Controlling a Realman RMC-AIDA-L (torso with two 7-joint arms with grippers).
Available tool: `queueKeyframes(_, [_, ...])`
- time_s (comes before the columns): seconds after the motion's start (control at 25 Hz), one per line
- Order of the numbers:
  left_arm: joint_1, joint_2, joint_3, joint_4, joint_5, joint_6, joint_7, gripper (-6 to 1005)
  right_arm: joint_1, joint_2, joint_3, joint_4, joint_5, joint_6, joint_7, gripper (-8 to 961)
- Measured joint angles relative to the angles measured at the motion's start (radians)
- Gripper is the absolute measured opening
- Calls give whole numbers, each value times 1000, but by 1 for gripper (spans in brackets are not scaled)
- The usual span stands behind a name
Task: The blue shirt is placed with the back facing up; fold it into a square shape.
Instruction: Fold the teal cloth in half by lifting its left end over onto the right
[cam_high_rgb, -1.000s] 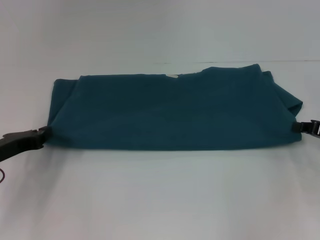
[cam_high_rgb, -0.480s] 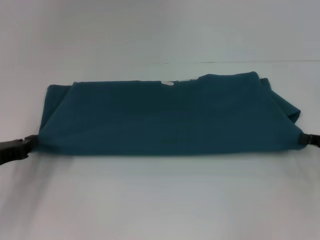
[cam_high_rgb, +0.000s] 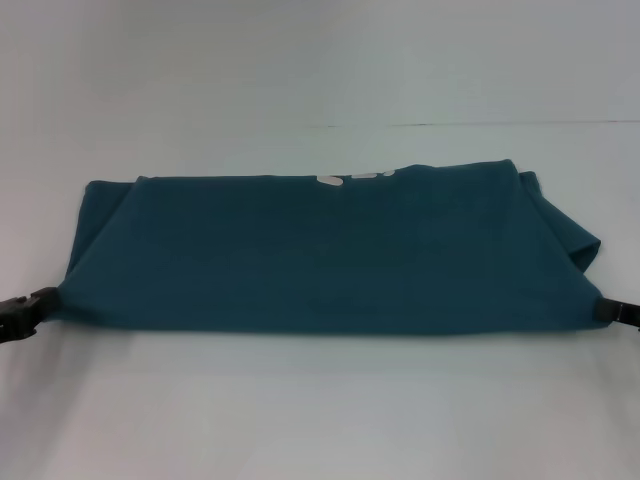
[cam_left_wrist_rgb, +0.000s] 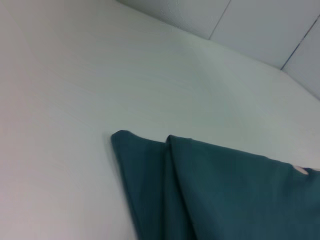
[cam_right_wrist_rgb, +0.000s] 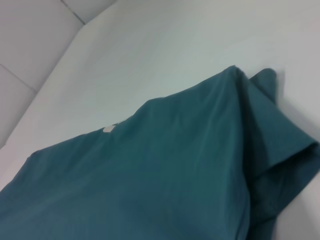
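Note:
The blue shirt (cam_high_rgb: 320, 250) lies across the white table as a wide, flat, doubled band, with a sleeve folded at its right end. My left gripper (cam_high_rgb: 38, 302) is at the shirt's near left corner and is shut on the fabric. My right gripper (cam_high_rgb: 606, 311) is at the near right corner and is shut on the fabric too. The cloth is stretched between them. The left wrist view shows the shirt's left end (cam_left_wrist_rgb: 225, 190). The right wrist view shows its right end and sleeve (cam_right_wrist_rgb: 165, 165). Neither wrist view shows fingers.
A few small white patches of a print show at the shirt's far edge. The white table (cam_high_rgb: 320, 420) runs on in front of and behind the shirt. A wall seam crosses behind it (cam_high_rgb: 480, 124).
Both grippers have moved toward me and outward, dragging the shirt's near edge closer. The shirt now lies nearer and is stretched wider. More of the white print shows.

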Motion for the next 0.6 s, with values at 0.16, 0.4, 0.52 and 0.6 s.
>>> queueKeyframes(0.16, [2, 2, -13, 2, 0, 35, 1, 36, 0, 2, -5, 0, -1, -5, 0, 139])
queueKeyframes(0.4, [9, 5, -58, 12, 0, 85, -3, 73, -3, -9, -6, 0, -4, -39, -3, 163])
queueKeyframes(0.52, [14, 9, -105, 12, 0, 105, -13, 179, -6, -15, 4, -20, -2, -65, -10, 175])
queueKeyframes(0.6, [21, 10, -135, 12, 0, 117, -36, 235, -9, -15, 22, -47, 3, -92, -11, 212])
